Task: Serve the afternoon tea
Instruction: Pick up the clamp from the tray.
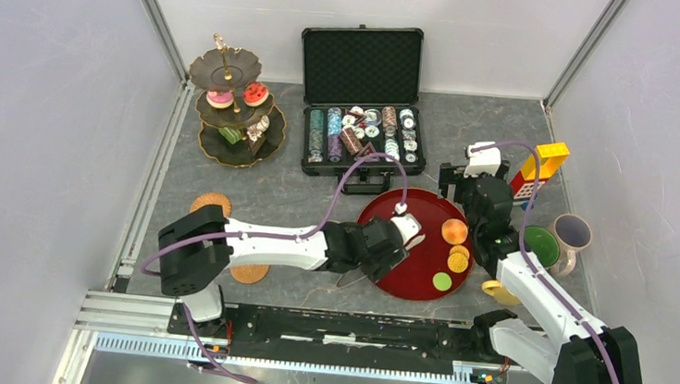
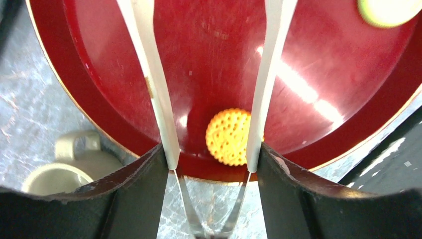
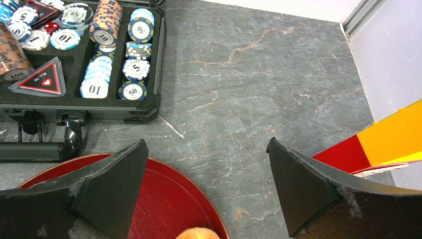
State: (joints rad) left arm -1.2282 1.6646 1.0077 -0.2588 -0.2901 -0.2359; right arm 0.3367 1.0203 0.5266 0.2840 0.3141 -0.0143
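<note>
Grey marble table [image 1: 472, 129]: tray [image 1: 422, 222], stand [image 1: 219, 155], case [image 1: 365, 73].

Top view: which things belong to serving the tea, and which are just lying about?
Job: three-tier stand, red tray, yellow biscuit, orange round, green round, green mug, pale mug, tongs.
Lying about: poker chip case, block tower.

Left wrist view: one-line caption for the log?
Left gripper holds tongs over a yellow biscuit on the red tray.
</note>
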